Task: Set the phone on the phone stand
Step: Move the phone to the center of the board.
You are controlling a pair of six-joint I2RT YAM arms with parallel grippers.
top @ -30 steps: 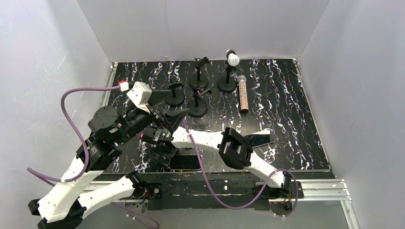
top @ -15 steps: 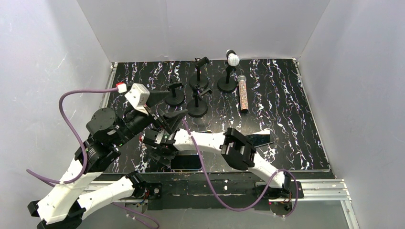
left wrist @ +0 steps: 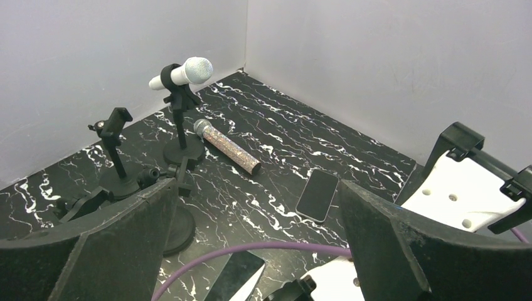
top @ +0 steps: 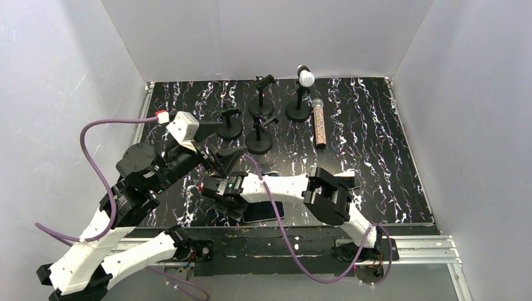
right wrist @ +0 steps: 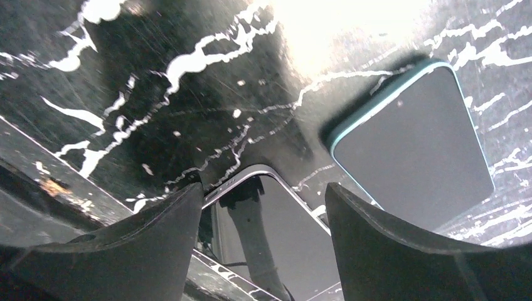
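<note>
- Near the front edge of the table (top: 376, 144), the right gripper (right wrist: 263, 188) sits low, jaws apart astride one end of a phone (right wrist: 276, 238) lying flat
- Whether its fingers pinch the phone I cannot tell
- Just beyond lies a teal-edged phone (right wrist: 414, 150)
- Higher up, the left gripper (left wrist: 257, 185) hangs released wide
- Well apart, at the far centre, are the stands (top: 259, 141)
</note>
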